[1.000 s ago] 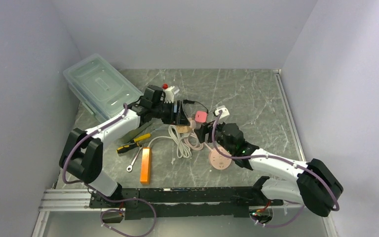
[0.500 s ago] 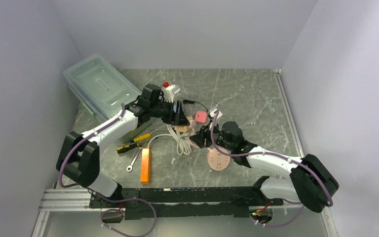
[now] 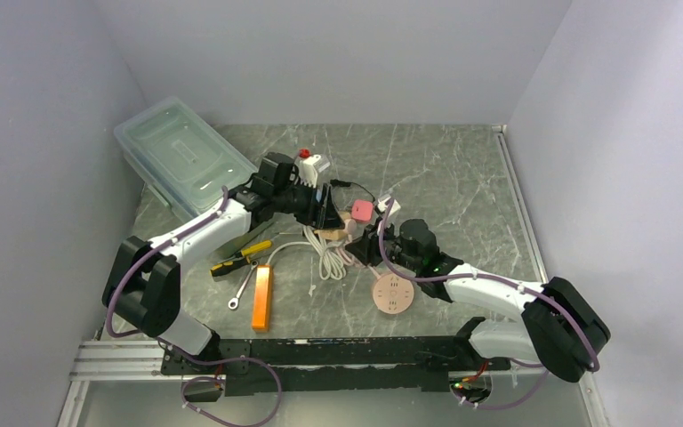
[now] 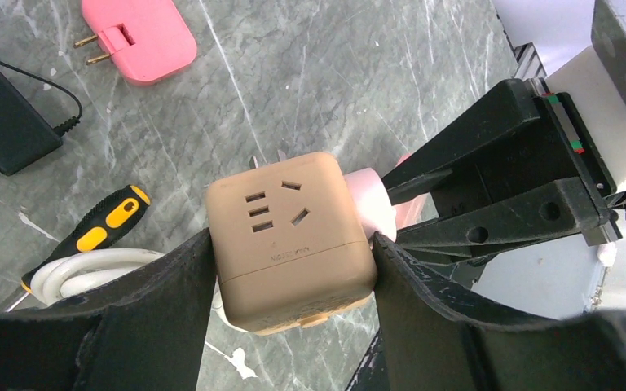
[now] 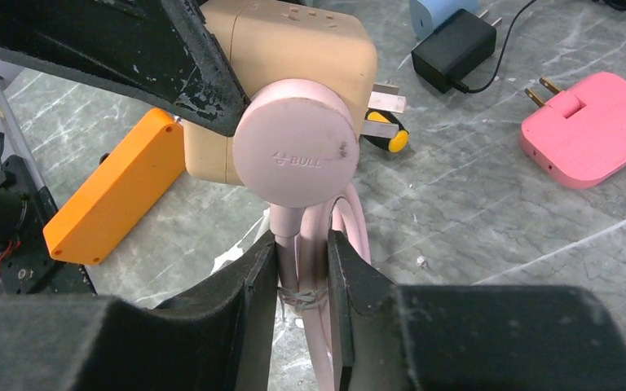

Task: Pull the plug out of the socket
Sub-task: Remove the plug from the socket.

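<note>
My left gripper (image 4: 291,244) is shut on the tan cube socket (image 4: 289,232), one finger on each side, holding it above the table (image 3: 462,178). A round pink plug (image 5: 295,152) is seated in the socket's side face (image 5: 293,41). Its pink cord (image 5: 300,273) hangs down from it. My right gripper (image 5: 301,244) sits just under the plug, both fingers pressed against the bundled cord. In the top view the two grippers meet at the table's middle, left gripper (image 3: 325,213) and right gripper (image 3: 365,245).
A flat pink adapter (image 3: 360,210) and a black adapter (image 5: 455,49) lie behind. An orange block (image 3: 261,296), a screwdriver (image 3: 242,257) and a wrench (image 3: 242,292) lie to the left. A coiled white cable (image 3: 325,258) and a round pink disc (image 3: 393,292) lie nearby. A clear bin (image 3: 182,156) stands back left.
My right gripper has moved a little to the front and down, to just below the plug, and its jaws have narrowed onto the pink cord. The left gripper has kept its hold on the socket.
</note>
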`<state>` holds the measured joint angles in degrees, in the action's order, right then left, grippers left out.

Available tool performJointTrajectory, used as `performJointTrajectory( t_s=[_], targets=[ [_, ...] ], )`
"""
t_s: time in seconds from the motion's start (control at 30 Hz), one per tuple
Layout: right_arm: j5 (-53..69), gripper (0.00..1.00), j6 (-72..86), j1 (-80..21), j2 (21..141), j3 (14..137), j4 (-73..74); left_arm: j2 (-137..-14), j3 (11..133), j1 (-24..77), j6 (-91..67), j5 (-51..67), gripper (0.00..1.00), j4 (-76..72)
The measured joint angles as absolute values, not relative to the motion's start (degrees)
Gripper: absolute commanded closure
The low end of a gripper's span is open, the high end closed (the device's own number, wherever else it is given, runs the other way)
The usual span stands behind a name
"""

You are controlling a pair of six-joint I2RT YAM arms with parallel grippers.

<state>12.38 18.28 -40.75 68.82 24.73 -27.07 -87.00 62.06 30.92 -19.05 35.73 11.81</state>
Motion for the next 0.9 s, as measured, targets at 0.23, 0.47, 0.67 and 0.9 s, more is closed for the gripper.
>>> performJointTrajectory(
  t_s=[0.23,0.47,0.67,0.9],
  targets=[
    [10.74,0.67,20.21,-40.77,70.15,25.12,-27.03,-87.00,62.06,32.38,-18.09,33.45,1.00,11.81],
    [8.95,0.98,20.95,-41.82,70.19,25.12,-27.05,-87.00,62.06,33.06,-18.68,30.76,1.00,11.81],
    [6.59,1.00,21.02,-42.26,70.19,25.12,-25.98,-86.96,62.54,35.14,-18.44,24.91,1.00,13.08],
    [4.78,1.00,21.02,-42.70,68.90,24.84,-24.88,-85.69,63.33,37.78,-16.91,18.79,1.00,14.68]
  ],
)
